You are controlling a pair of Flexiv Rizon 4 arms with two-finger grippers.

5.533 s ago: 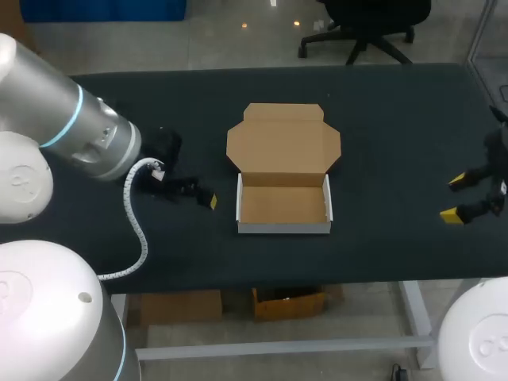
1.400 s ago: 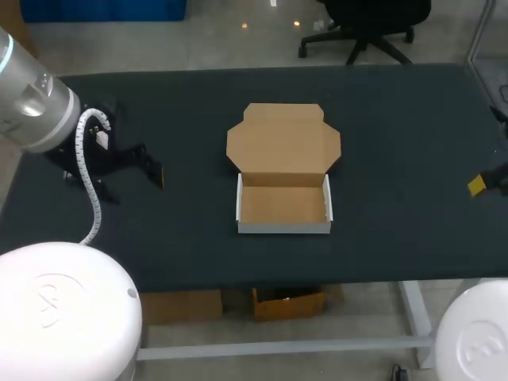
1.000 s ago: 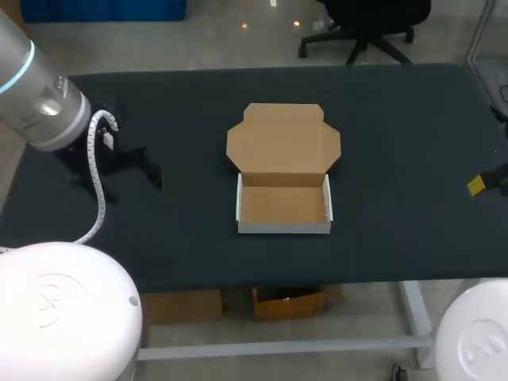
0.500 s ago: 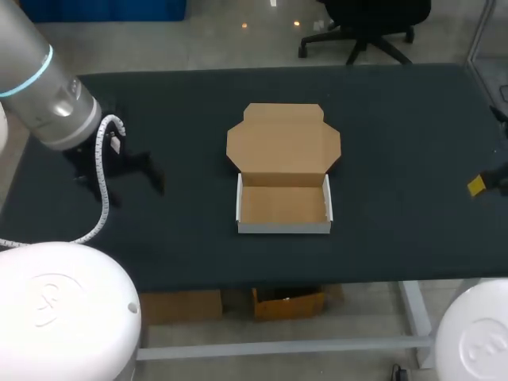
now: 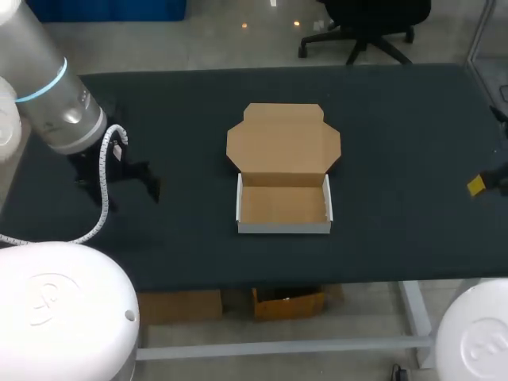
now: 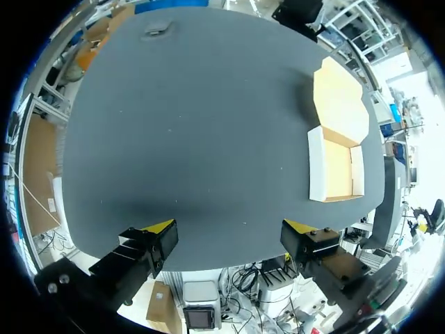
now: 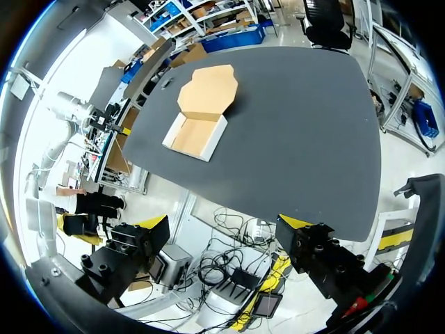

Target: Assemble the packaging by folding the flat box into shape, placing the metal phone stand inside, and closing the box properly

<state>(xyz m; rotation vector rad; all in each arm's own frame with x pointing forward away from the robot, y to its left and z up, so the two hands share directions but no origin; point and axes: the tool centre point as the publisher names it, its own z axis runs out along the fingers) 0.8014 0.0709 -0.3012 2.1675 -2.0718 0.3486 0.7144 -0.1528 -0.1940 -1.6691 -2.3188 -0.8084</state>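
cardboard box (image 5: 283,228) folded, lid (image 5: 283,141) laid back, leaving it open for loading | left gripper (image 6: 229,227) wide; right gripper (image 7: 222,223) wide; both empty, well aside

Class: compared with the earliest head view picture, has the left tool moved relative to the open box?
Yes. The left tool has drawn away from the box, toward the left edge of the table. The box has not shifted.
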